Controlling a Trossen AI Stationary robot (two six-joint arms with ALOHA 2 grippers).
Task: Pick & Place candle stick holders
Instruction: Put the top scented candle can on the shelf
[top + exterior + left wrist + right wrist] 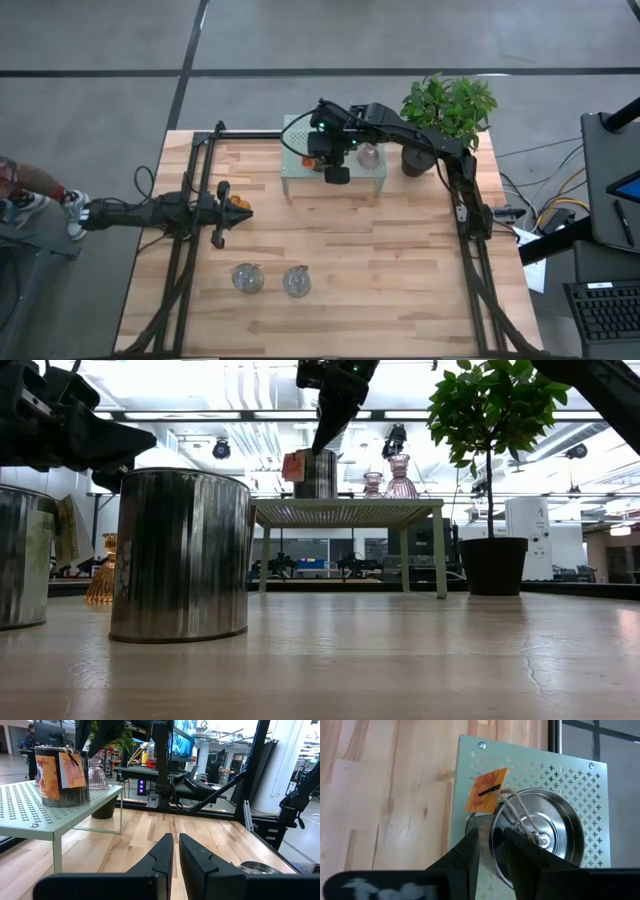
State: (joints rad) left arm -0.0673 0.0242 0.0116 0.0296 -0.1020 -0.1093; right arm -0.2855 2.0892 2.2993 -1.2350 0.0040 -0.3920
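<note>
A silvery jar with an orange tag (545, 837) stands on the pale green mesh shelf (300, 175); it also shows in the low view (318, 472). My right gripper (490, 840) is over it, fingers a little apart astride its rim. Two pink holders (401, 475) (372, 484) stand on the shelf to the right of it. An amber holder (240, 203) stands on the table beside my left gripper (220, 215), which is shut, empty and above table level. Two silvery jars (247, 277) (297, 281) stand near the table's front. My right gripper comes from above, slanting down, with one finger (465, 852) outside the tagged jar's rim (492, 822) and one over its hollow. The jar stands upright on the shelf. I cannot tell whether the fingers touch the rim.
A potted green plant (448, 108) stands at the table's far right, next to the shelf. Bare wood lies between the shelf and the two front jars. A person's leg (30, 195) shows beyond the table's left edge.
</note>
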